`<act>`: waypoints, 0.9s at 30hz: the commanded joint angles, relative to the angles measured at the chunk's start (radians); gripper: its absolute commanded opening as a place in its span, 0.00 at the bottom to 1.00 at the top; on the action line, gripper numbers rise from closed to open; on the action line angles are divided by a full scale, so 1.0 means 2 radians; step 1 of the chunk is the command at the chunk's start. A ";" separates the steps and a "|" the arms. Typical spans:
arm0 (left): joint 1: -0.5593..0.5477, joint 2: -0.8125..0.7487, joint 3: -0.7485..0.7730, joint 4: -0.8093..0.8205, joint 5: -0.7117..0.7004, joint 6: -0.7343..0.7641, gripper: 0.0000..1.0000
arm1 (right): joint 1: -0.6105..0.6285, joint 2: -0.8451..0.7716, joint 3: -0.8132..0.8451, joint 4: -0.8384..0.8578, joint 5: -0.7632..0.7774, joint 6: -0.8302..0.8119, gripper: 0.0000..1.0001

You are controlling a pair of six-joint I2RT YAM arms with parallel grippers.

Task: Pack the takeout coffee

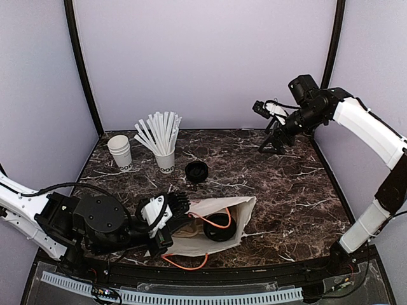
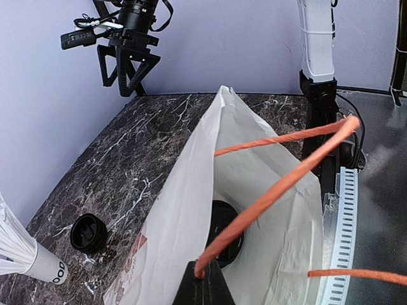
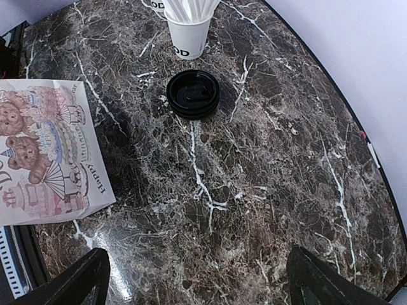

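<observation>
A white paper bag (image 1: pixel 245 210) lies on its side at the near middle of the table, its mouth open in the left wrist view (image 2: pixel 184 203). The takeout coffee lies inside it; only its black dome lid (image 1: pixel 219 229) shows, deep in the bag (image 2: pixel 224 235). My left gripper (image 1: pixel 172 229) is shut on one orange bag handle (image 2: pixel 280 184), its jaws (image 2: pixel 205 283) closed on the cord. My right gripper (image 1: pixel 275 141) is open and empty, high over the back right of the table; its fingertips (image 3: pixel 82 279) frame bare marble (image 3: pixel 200 286).
A loose black lid (image 1: pixel 196 171) lies at mid-table, also in the wrist views (image 2: pixel 88 233) (image 3: pixel 193 94). A cup of white straws (image 1: pixel 165 159) and a stack of lidless cups (image 1: pixel 121 152) stand at back left. The bag's second handle (image 1: pixel 184 262) hangs over the near edge.
</observation>
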 commanded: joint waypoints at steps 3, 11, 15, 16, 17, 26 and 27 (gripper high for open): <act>-0.004 -0.018 -0.010 0.030 -0.058 0.007 0.00 | -0.003 -0.008 -0.004 0.008 -0.009 -0.006 0.99; 0.079 -0.055 -0.025 0.070 -0.012 -0.028 0.00 | -0.003 -0.015 0.056 -0.057 -0.118 -0.034 0.99; 0.116 -0.041 -0.016 0.071 0.010 -0.043 0.00 | 0.004 -0.012 0.083 -0.068 -0.199 -0.035 0.99; 0.125 -0.029 -0.012 0.068 0.014 -0.049 0.00 | 0.007 -0.011 0.099 -0.069 -0.210 -0.034 0.99; 0.130 -0.023 -0.004 0.062 0.016 -0.053 0.00 | 0.010 -0.011 0.114 -0.069 -0.224 -0.034 0.99; 0.180 0.050 0.062 0.025 0.048 -0.145 0.00 | 0.164 0.011 0.182 -0.150 -0.131 -0.151 0.78; 0.182 0.054 0.068 0.018 0.047 -0.150 0.00 | 0.176 0.018 0.196 -0.169 -0.125 -0.168 0.76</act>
